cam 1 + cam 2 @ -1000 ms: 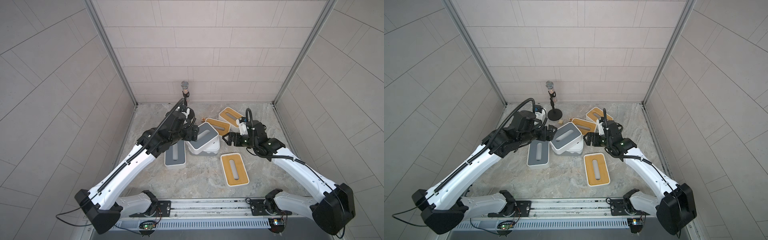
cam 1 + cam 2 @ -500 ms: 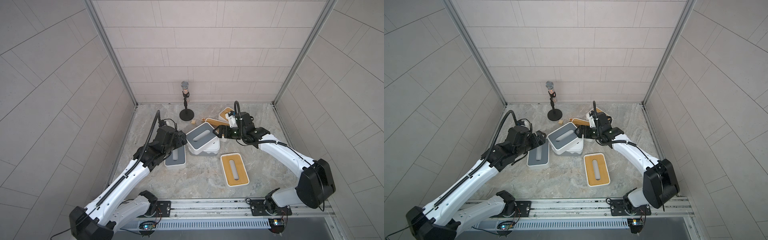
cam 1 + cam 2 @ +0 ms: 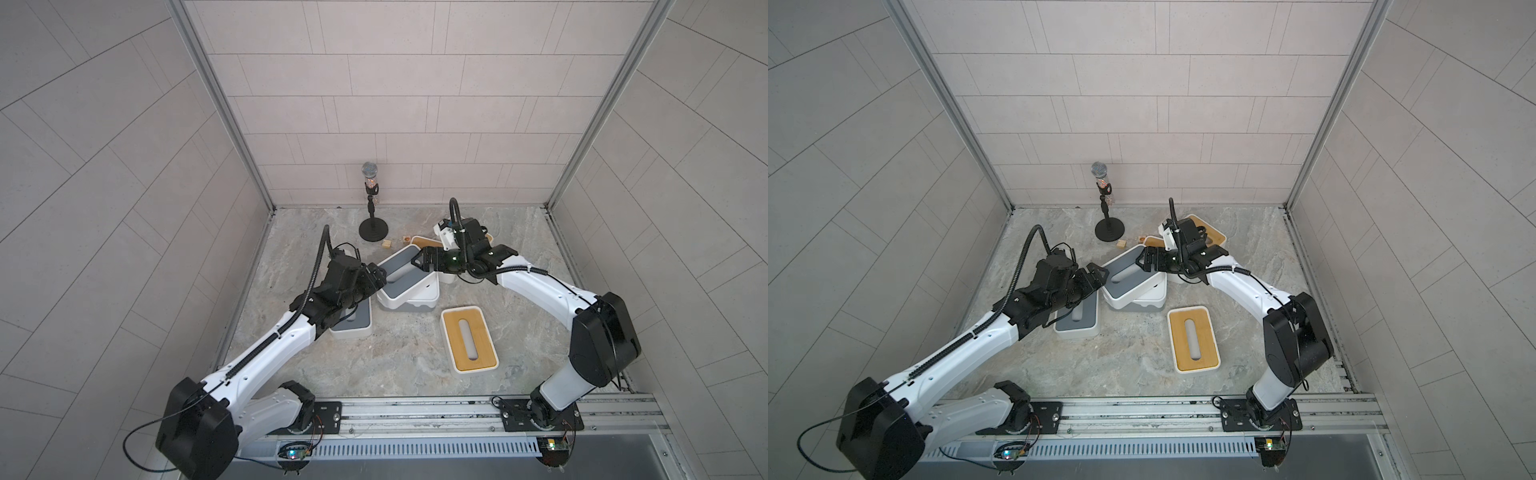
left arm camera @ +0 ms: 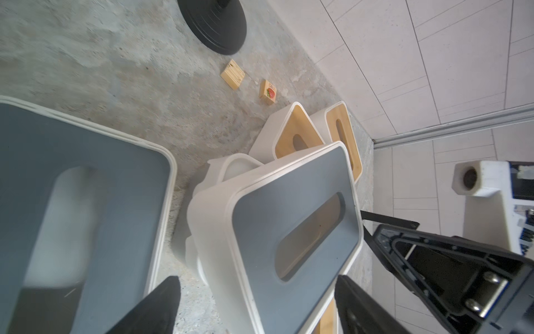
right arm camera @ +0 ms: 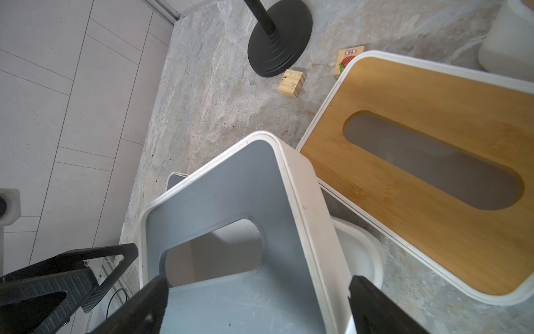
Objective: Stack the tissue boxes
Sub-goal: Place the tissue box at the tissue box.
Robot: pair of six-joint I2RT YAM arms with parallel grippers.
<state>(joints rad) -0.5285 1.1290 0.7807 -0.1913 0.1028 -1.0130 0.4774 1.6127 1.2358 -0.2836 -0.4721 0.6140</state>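
Fingers (image 4: 161,303) apart, the left gripper (image 4: 255,286) and right gripper (image 5: 257,289) straddle opposite ends of the tilted grey-lidded box (image 4: 260,219), propped on a white box (image 3: 419,301) on the table (image 3: 395,365); a tan-lidded box (image 5: 375,208) sits just beside it.

Tilted grey-lidded tissue box (image 4: 289,231) inside wide-spread tool (image 4: 255,292) (seemingly untouched)

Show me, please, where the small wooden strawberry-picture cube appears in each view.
In a top view: the strawberry cube right of the black round stand base.
In a top view: the cube, likewise.
Left wrist: the cube beside a plain block.
Right wrist: the cube partly behind a bamboo-lidded box.
Shared landmark: the stand base.
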